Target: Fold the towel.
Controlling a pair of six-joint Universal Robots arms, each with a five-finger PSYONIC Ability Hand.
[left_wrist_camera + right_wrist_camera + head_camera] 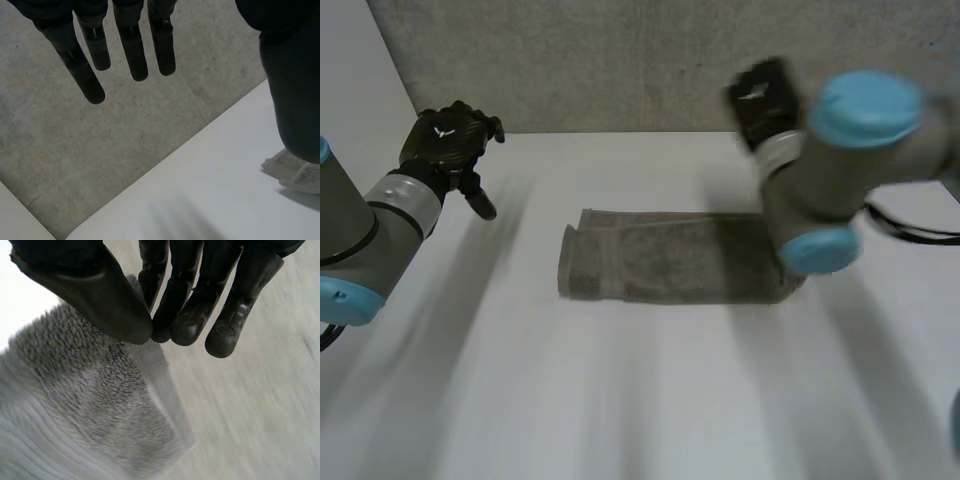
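A grey towel [660,258] lies as a long folded strip across the middle of the white table [620,400]. Its right end is hidden behind my right arm. My right hand [760,95] is above that end. In the right wrist view the thumb and fingers [185,315] are pressed together on a raised corner of the towel [100,390]. My left hand [448,140] hangs in the air at the back left, well away from the towel, with straight fingers [135,50] and nothing in it. An end of the towel [295,172] shows beside its thumb.
A grey wall [620,60] runs along the table's back edge, close behind both hands. Bare white tabletop lies in front of the towel and to its left.
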